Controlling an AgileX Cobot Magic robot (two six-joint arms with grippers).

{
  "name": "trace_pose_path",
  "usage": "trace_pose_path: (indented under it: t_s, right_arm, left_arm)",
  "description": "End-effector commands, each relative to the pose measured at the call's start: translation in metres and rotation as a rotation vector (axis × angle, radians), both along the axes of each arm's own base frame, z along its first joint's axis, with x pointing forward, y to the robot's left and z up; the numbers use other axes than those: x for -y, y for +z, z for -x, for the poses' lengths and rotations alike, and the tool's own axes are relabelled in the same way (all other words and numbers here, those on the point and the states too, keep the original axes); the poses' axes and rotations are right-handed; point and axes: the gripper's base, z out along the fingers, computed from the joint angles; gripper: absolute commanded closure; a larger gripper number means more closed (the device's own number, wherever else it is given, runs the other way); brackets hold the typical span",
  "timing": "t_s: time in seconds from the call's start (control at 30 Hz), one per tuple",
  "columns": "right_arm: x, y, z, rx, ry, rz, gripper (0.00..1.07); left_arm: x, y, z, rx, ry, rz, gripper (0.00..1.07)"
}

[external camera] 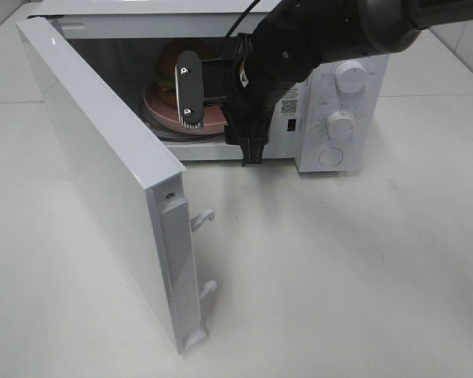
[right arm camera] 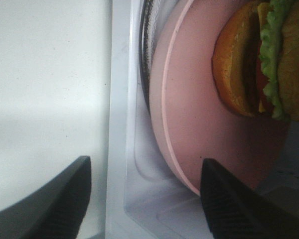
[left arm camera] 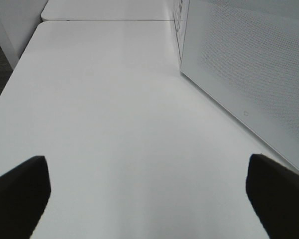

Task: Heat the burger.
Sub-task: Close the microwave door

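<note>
**Burger (right arm camera: 234,69) is in the box, but plenty can go sideways from here**

Biggest thing first: the microwave (external camera: 331,94) sits on the white surface (external camera: 339,276) with its door (external camera: 102,173) swung wide open. The right arm is poking into the opening. If that door gets pushed shut before the arm is clear, it'll bang straight into it.

The left claw (left arm camera: 147,164) hangs over the bare surface just beside the outside of the door, jaws spread wide, holding nothing. My guess is it's the one that would do the pushing, so timing matters.

The right claw (right arm camera: 145,169) is at the mouth of the microwave, jaws apart and gripping nothing. The pink plate (right arm camera: 199,114) has its rim very near one finger. A sloppy pull-out could hook that rim and drag the plate off the glass tray (external camera: 169,134), or right out of the oven.

The burger sits on that plate, inside the microwave. Any jolt to the plate and it could tip or slide.

Smallest bit: the door hooks (external camera: 205,216). A weak push and they may not catch, so no heating.
</note>
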Motion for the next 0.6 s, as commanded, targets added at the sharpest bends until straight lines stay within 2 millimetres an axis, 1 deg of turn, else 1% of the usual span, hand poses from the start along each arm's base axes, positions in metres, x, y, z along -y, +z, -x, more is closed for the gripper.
trace_pose_path:
  t_s: [0.03,0.07,0.13,0.23,0.27,0.33,0.4,0.5,0.53,0.57,0.6]
  right_arm:
    - [0.007,0.011,0.012,0.010,0.000,-0.050,0.43]
    - [0.007,0.011,0.012,0.010,0.000,-0.050,0.43]
    - [0.014,0.013,0.023,-0.002,-0.006,-0.068,0.43]
    - [0.015,0.014,0.026,-0.006,-0.012,-0.076,0.43]
    - [0.019,0.018,0.031,-0.016,-0.036,-0.103,0.41]
    - [0.020,0.020,0.033,-0.022,-0.055,-0.122,0.39]
    - [0.027,0.026,0.044,-0.050,-0.142,-0.231,0.27]
    - [0.029,0.029,0.047,-0.055,-0.158,-0.251,0.25]
    - [0.034,0.032,0.054,-0.068,-0.187,-0.275,0.23]
    - [0.039,0.035,0.061,-0.084,-0.220,-0.303,0.23]
    - [0.039,0.035,0.061,-0.084,-0.220,-0.303,0.23]
  left_arm:
    - [0.001,0.001,0.002,0.024,-0.001,0.008,0.06]
    - [0.001,0.001,0.002,0.024,-0.001,0.008,0.06]
    - [0.001,0.001,0.002,0.024,-0.001,0.008,0.06]
    - [0.001,0.001,0.002,0.024,-0.001,0.008,0.06]
    - [0.001,0.001,0.002,0.024,-0.001,0.008,0.06]
    - [0.001,0.001,0.002,0.024,-0.001,0.008,0.06]
    - [0.001,0.001,0.002,0.024,-0.001,0.008,0.06]
    - [0.001,0.001,0.002,0.024,-0.001,0.008,0.06]
    - [0.001,0.001,0.002,0.024,-0.001,0.008,0.06]
    - [0.001,0.001,0.002,0.024,-0.001,0.008,0.06]
    - [0.001,0.001,0.002,0.024,-0.001,0.008,0.06]
